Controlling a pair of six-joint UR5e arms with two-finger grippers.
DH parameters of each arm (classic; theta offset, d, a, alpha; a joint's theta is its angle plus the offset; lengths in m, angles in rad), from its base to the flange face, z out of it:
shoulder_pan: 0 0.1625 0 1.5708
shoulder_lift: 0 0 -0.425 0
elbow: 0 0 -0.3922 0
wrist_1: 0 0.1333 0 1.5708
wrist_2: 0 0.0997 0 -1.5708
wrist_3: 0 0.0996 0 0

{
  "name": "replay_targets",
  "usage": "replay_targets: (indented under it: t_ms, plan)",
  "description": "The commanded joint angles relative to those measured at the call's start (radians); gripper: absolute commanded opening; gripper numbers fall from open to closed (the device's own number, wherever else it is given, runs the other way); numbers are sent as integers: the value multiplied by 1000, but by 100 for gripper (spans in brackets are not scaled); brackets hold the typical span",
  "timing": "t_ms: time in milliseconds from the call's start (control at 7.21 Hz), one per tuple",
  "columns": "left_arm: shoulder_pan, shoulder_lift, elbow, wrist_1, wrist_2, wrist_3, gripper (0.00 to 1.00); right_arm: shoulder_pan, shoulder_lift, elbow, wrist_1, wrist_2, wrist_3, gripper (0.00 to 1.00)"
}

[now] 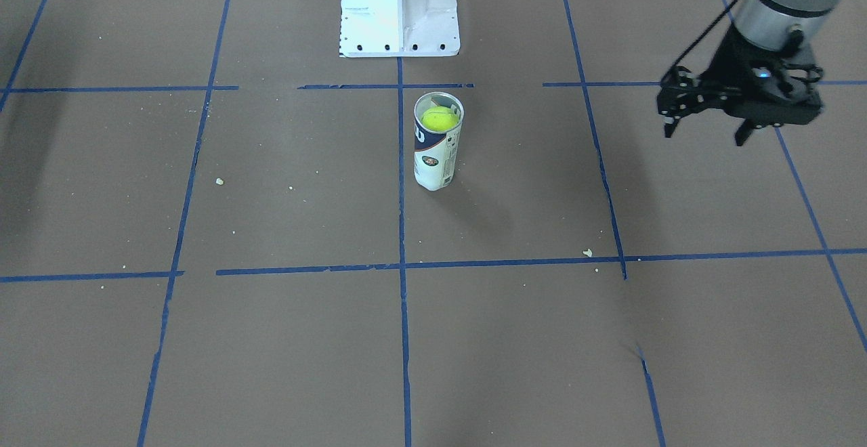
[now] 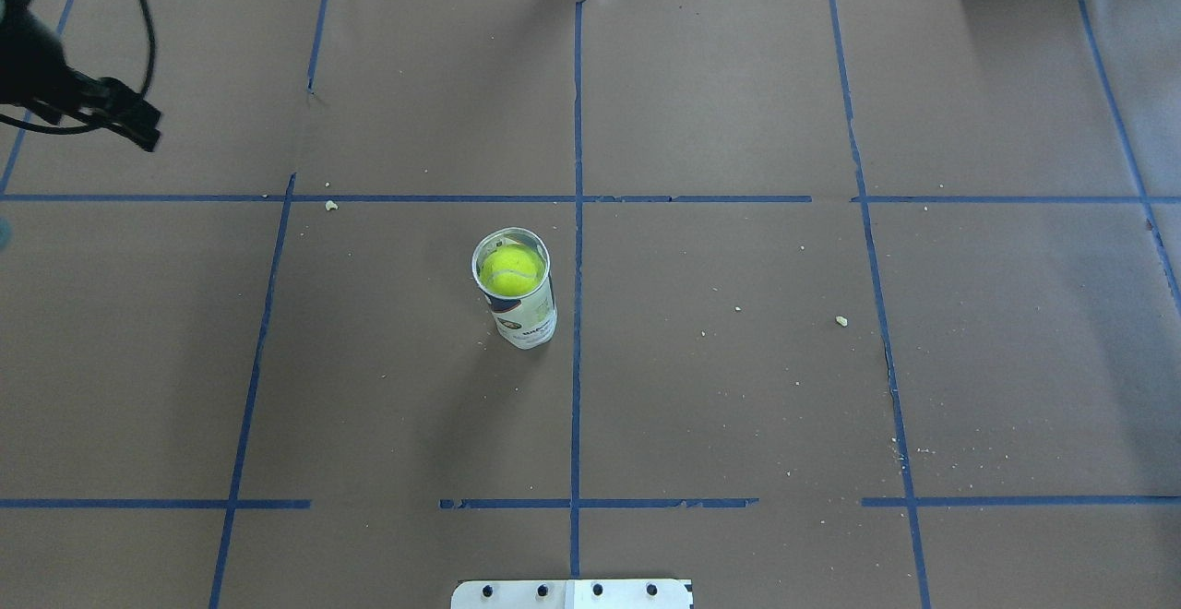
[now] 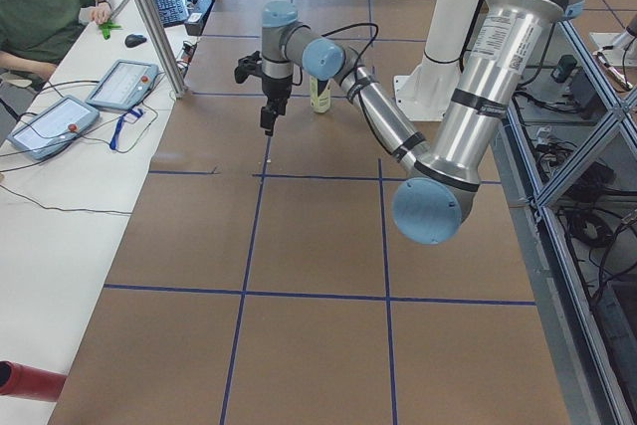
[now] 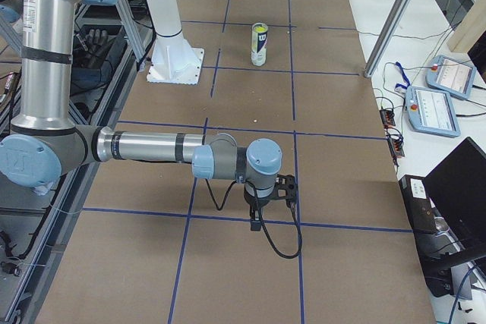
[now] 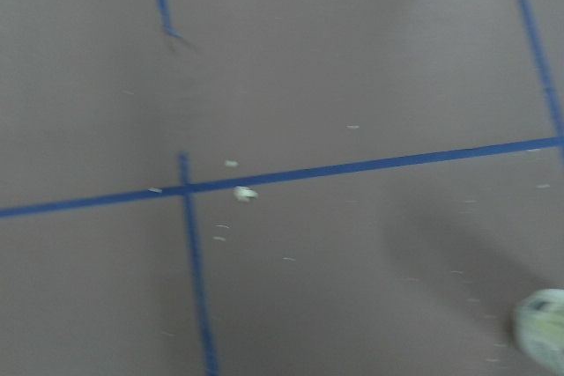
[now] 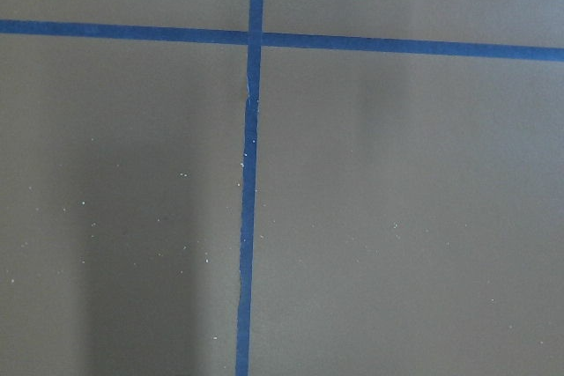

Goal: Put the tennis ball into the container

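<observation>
The clear container (image 1: 438, 141) with its white and navy label stands upright near the table's middle. The yellow-green tennis ball (image 1: 439, 118) sits inside it just below the rim, as the overhead view confirms for the ball (image 2: 510, 270) and container (image 2: 524, 314). My left gripper (image 1: 706, 134) hangs open and empty well off to the side of the can, at the overhead view's top left (image 2: 138, 129). My right gripper (image 4: 256, 221) shows only in the exterior right view, far from the container (image 4: 260, 43); it is open.
Brown paper with blue tape lines (image 2: 577, 360) covers the table. The robot's white base plate (image 1: 399, 10) stands behind the can. An operator (image 3: 45, 17) sits at a side desk with tablets (image 3: 119, 82). Small crumbs (image 2: 841, 320) lie scattered about.
</observation>
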Motion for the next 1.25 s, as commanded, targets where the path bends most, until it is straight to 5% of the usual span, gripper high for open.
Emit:
replay_targets:
  t_ms: [0,416,1109]
  plan:
    - [-206,153,138,-117,-97,318,100,0,-1,0,0,0,0,100]
    - [-420,303,304,-167,-147,436,100,0,-1,0,0,0,0,100]
    - [-431,409,303,-178,-210,436,100,0,-1,0,0,0,0,100]
